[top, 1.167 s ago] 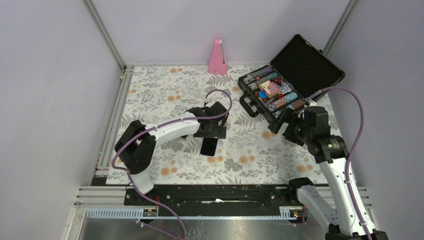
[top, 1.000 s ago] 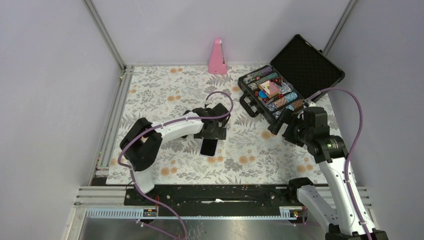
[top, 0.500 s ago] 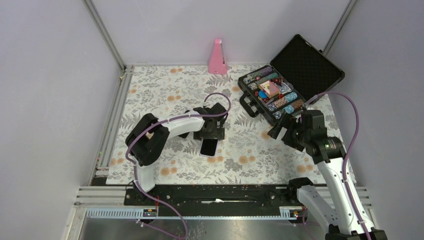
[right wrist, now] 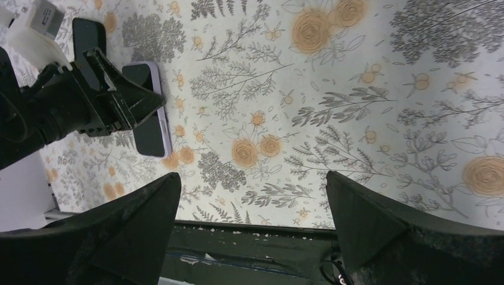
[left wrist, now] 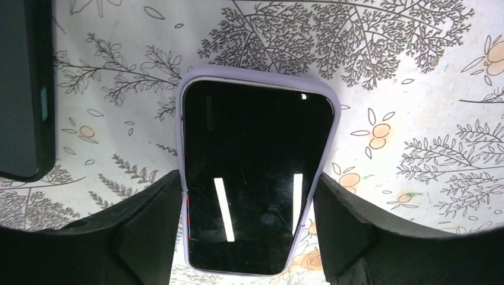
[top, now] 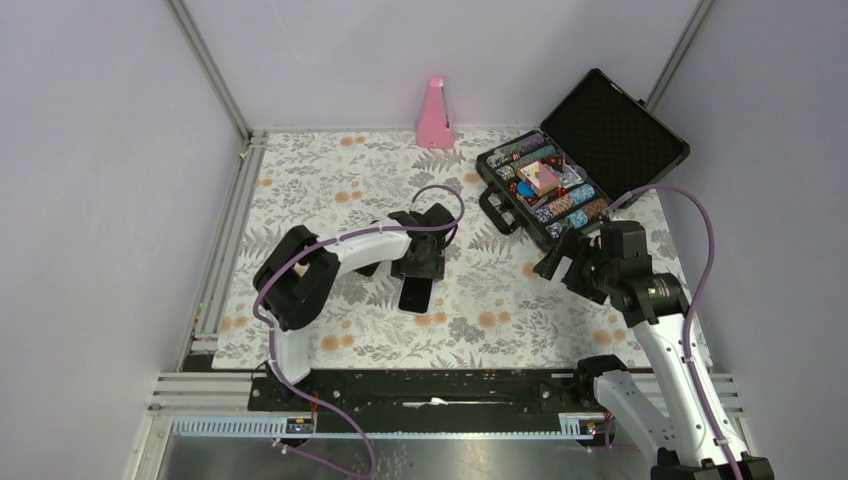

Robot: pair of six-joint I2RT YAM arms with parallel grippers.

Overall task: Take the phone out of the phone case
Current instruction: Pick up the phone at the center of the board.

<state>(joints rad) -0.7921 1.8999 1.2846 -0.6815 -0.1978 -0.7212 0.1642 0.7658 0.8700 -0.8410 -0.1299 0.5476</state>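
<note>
The phone point(left wrist: 255, 178), black screen up in a lilac case point(left wrist: 261, 83), lies flat on the floral mat; it also shows in the top view point(top: 414, 296) and the right wrist view point(right wrist: 148, 139). My left gripper point(left wrist: 246, 178) straddles its near half, both fingers point(left wrist: 148, 219) pressed against the case's long sides; it shows in the top view point(top: 418, 268) too. My right gripper point(right wrist: 252, 178) is open and empty, held above the mat on the right point(top: 552, 262), well apart from the phone.
A second dark flat phone-like slab point(left wrist: 24, 89) lies just left of the cased phone. An open black case of poker chips point(top: 545, 185) stands at the back right. A pink metronome point(top: 434, 115) stands at the back wall. The mat's front edge meets a black rail point(top: 430, 385).
My left arm has folded in towards the centre, its gripper staying over the phone, and the phone has shifted slightly left. My right gripper has drifted a little lower and nearer.
</note>
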